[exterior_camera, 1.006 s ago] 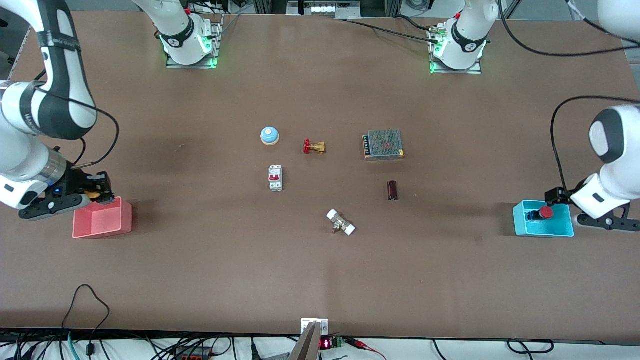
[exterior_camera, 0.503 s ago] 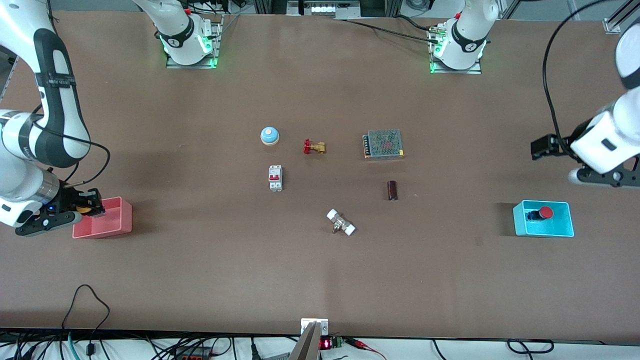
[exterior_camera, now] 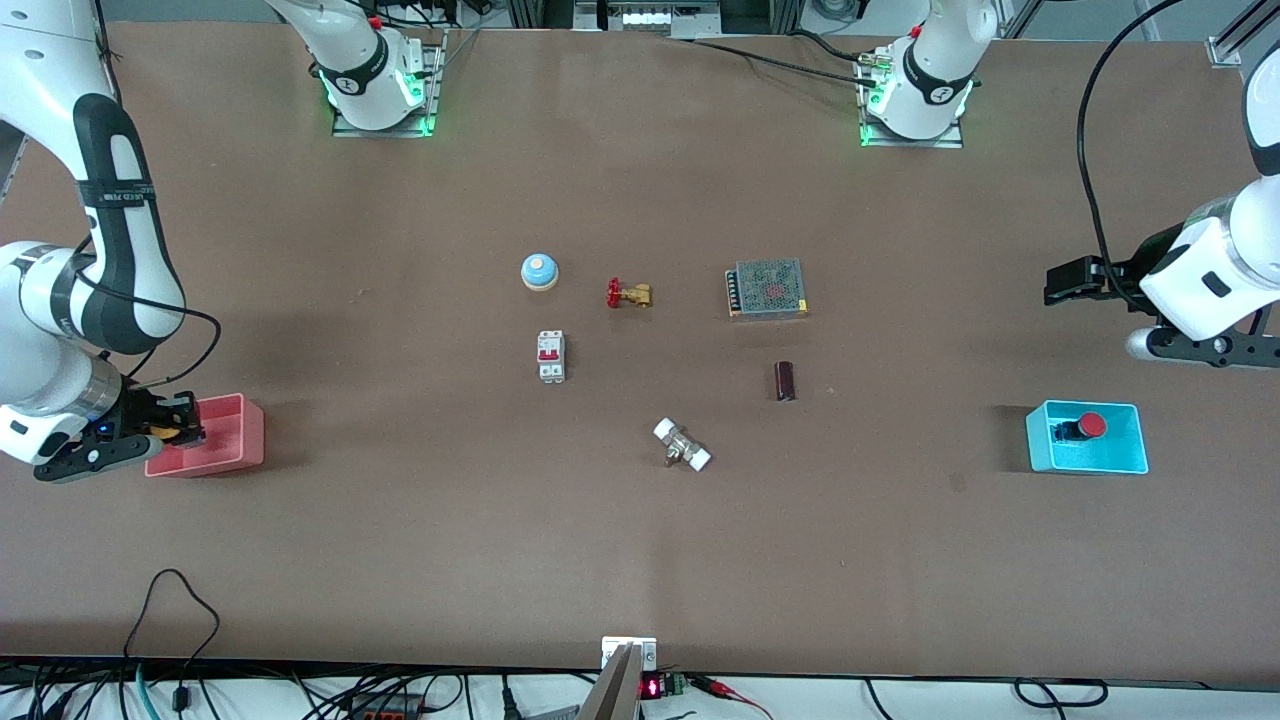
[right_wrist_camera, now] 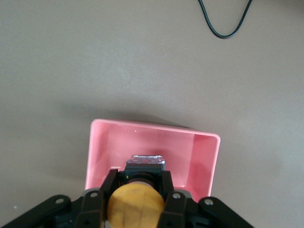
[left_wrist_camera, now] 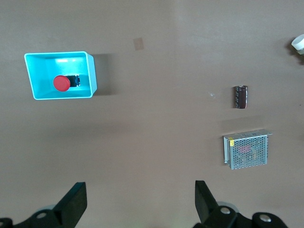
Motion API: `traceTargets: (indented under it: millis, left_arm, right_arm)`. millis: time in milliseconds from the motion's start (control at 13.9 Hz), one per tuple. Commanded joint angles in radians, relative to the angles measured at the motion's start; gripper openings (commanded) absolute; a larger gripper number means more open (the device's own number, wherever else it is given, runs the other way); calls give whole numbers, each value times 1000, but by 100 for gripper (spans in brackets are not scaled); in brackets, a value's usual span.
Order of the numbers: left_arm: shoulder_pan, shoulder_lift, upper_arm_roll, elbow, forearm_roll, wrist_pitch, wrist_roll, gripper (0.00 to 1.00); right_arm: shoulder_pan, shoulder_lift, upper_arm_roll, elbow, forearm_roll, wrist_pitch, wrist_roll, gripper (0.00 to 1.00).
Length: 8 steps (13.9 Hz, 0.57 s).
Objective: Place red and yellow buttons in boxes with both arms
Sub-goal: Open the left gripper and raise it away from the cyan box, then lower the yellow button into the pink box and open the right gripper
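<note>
Over the pink box (exterior_camera: pixel 215 435), at the right arm's end of the table (exterior_camera: pixel 640 550), the right tool (exterior_camera: pixel 178 425) hangs clenched on the yellow button (right_wrist_camera: pixel 136 205). The right wrist view shows the button's yellow cap between the two fingers (right_wrist_camera: pixel 166 187), its dark base pointing down into the box cavity, above the floor near one wall rather than over the centre. The button does not appear to touch the box.

At the left arm's end of the table, the left tool (exterior_camera: pixel 1068 283) hangs released and empty, fingers (left_wrist_camera: pixel 71 205) spread wide. It is over bare table, well apart from the cyan box (exterior_camera: pixel 1087 438), which lies nearer the front camera than the spot below the tool. The red button (exterior_camera: pixel 1085 427) lies on its side inside that box, so that half of the task appears done.

Judged risks for the remaining step:
- Releasing from this height could let the button bounce or tip against the near wall, because the tool is off-centre over the box.
- Lowering further could bring a finger onto the rim and push the light box along the table.
- The rounded cap may slip in the grip if the tool tilts.
</note>
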Motion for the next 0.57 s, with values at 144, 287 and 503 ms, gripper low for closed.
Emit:
traceTargets:
  millis: [144,287,503]
  left_arm:
    - [8,-5,-7,5,2,-4,-7,100]
    - [8,-5,-9,5,2,-4,-7,100]
    - [10,-5,-6,5,2,-7,-7,100]
  right_arm:
    - [-36,53,10,25,37,45,-33,31]
    - [-45,64,10,23,81,47,-53,31]
    - [-47,73,10,22,108,45,-73,32]
